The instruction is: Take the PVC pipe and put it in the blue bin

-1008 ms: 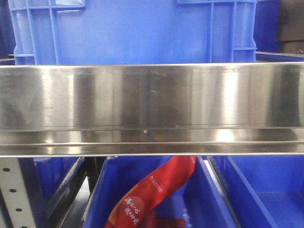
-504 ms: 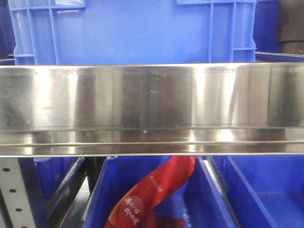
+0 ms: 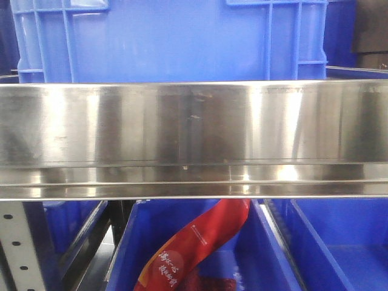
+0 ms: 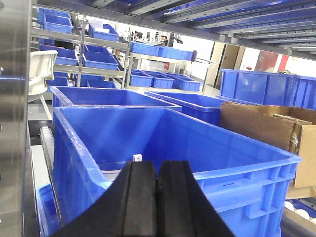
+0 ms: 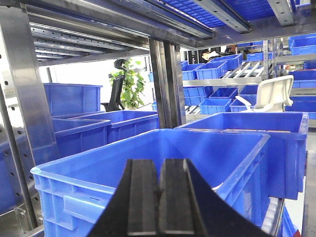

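Warehouse shelving of steel fills every view, stacked with blue bins. From the front, a wide steel rail (image 3: 194, 139) crosses the frame; a big blue crate (image 3: 170, 39) stands above it, and below it a red packet (image 3: 194, 245) with white lettering leans in a lower bin (image 3: 260, 254).

On the left wrist view, the left gripper (image 4: 157, 202) has its black fingers pressed together with nothing between them. Just beyond it sits a blue bin (image 4: 163, 148), and low inside, near the front wall, lies a pale curved strip with a small white squared end, apparently the PVC pipe (image 4: 137, 158). A cardboard box (image 4: 266, 123) stands by the bin's right edge.

On the right wrist view, the right gripper (image 5: 159, 200) is likewise closed and holds nothing, facing another bin (image 5: 163, 163). A green plant (image 5: 129, 86) stands far behind.
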Available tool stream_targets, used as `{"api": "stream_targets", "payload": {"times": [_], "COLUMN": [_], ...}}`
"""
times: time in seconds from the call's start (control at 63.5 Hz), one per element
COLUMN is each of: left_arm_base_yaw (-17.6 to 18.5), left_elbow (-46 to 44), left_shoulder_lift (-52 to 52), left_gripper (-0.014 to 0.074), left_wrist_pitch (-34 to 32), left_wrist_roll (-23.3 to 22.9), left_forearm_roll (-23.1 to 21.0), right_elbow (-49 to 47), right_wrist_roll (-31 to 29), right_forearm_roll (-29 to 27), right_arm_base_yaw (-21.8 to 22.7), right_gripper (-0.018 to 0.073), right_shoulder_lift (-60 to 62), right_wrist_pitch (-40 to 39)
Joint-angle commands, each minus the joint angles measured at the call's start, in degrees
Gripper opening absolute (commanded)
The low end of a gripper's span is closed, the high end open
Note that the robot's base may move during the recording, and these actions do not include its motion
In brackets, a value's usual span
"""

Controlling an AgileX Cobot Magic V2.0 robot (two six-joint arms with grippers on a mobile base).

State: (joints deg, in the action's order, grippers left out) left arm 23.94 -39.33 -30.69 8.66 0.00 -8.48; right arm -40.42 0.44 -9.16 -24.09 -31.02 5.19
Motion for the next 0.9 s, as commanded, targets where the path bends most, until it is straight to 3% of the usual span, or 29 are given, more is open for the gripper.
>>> {"api": "stream_targets", "payload": {"times": [0.0,0.173,0.268,0.425,0.567,0.677,0.882], "left_arm_base_yaw": [0.4,0.4,0.4,0.4,0.4,0.4,0.4], "left_elbow": [0.0,0.0,0.0,0.0,0.0,0.0,0.0], "left_shoulder_lift": [0.2,0.2,0.2,0.2,0.2,0.2,0.2], "left_gripper": [-0.0111,-0.0111,-0.0111,-0.0111,-0.0111,-0.0111,-0.0111], "left_wrist_pitch": [-1.1,-1.1,-1.1,-1.1,-1.1,-1.1,-1.1], "left_wrist_roll": [0.0,0.0,0.0,0.0,0.0,0.0,0.0], "left_forearm_roll": [-0.4,-0.4,-0.4,-0.4,-0.4,-0.4,-0.4], "right_elbow": [0.1,4.9,10.5,20.2,28.9,35.2,40.4], "right_wrist_roll": [-0.4,-0.4,-0.1,-0.1,-0.1,-0.1,-0.1], "right_forearm_roll": [0.4,3.1,3.1,3.2,3.2,3.2,3.2], "right_arm_base_yaw": [0.1,2.4,8.1,21.2,28.7,31.0,30.9], "right_gripper": [-0.0168,-0.0168,-0.0168,-0.0168,-0.0168,-0.0168,-0.0168], "right_shoulder_lift": [0.3,2.0,5.1,13.0,20.6,25.7,31.0], "right_wrist_pitch": [-0.5,-2.5,-2.7,-2.7,-2.7,-2.4,-2.0]}}
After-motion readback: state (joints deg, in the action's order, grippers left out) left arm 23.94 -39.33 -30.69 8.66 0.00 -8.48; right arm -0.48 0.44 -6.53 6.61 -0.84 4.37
